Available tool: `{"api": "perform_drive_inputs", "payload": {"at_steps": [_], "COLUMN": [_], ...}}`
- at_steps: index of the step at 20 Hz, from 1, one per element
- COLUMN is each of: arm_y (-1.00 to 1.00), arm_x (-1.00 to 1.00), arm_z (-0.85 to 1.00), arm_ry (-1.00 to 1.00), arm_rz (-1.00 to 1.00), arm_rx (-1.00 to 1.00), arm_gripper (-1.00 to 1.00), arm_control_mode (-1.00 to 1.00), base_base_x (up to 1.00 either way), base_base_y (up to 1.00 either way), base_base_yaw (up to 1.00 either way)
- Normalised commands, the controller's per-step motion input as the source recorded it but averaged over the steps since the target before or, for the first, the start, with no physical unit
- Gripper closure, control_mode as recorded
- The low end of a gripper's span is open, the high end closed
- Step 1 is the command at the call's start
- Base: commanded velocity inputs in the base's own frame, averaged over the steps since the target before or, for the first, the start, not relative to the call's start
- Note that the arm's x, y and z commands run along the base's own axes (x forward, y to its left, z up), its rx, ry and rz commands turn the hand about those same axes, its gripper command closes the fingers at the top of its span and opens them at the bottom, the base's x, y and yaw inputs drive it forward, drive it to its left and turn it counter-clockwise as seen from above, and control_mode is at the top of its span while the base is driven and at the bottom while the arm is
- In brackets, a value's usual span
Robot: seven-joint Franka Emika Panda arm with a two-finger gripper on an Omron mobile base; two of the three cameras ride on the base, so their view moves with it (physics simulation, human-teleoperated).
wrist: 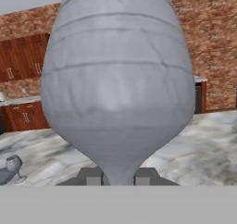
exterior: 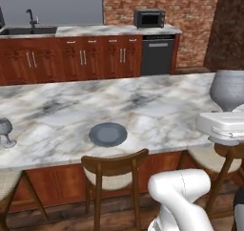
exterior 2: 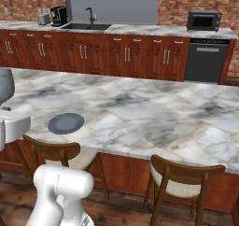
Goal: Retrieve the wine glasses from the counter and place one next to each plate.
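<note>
Marble island [exterior: 157,106]: long veined top with wooden chairs tucked along its near edge. It serves as the dining surface, so the plates sit near that edge, in front of the seats.

Counter [exterior: 114,30] along the brick wall: sink partway along, toaster oven [exterior: 149,18] near one end. No glass visible on it now.

Plates: two counted, one a blue-grey plate [exterior: 107,134] lying flat near the island's front edge, above a chair [exterior: 114,170]. The second plate is partly in view beside the standing wine glass.

Wine glasses: two counted.
- Carried wine glass [wrist: 118,84]: its bowl looms upright directly before the hand camera, stem running down between the finger tips. Gripper [wrist: 118,177] is pinched on the stem just under the bowl; a low hold keeps the glass vertical for setting on its foot. In the left base view its bowl sits at the right edge, well apart from the plate.
- Standing wine glass [exterior: 5,132]: upright on the island at far left, well left of the first plate, probably already placed for another setting.

Judgement: one delivery remains, beside the first plate.
</note>
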Motion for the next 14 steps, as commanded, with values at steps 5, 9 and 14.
{"api": "perform_drive_inputs", "payload": {"at_steps": [5, 9, 14], "arm_y": [0.0, -0.31, -0.52], "arm_x": [0.0, 0.4, 0.45], "arm_z": [0.0, -0.04, -0.11], "arm_ry": [0.0, -0.02, -0.09], "arm_rz": [0.0, 0.32, 0.44], "arm_rx": [0.0, 0.03, 0.03], "arm_gripper": [1.0, 1.0, 1.0], "arm_control_mode": [1.0, -1.0, -1.0], "base_base_x": [0.62, 0.17, 0.0], "base_base_y": [-0.2, -0.06, 0.0], "base_base_yaw": [0.32, 0.08, 0.0]}}
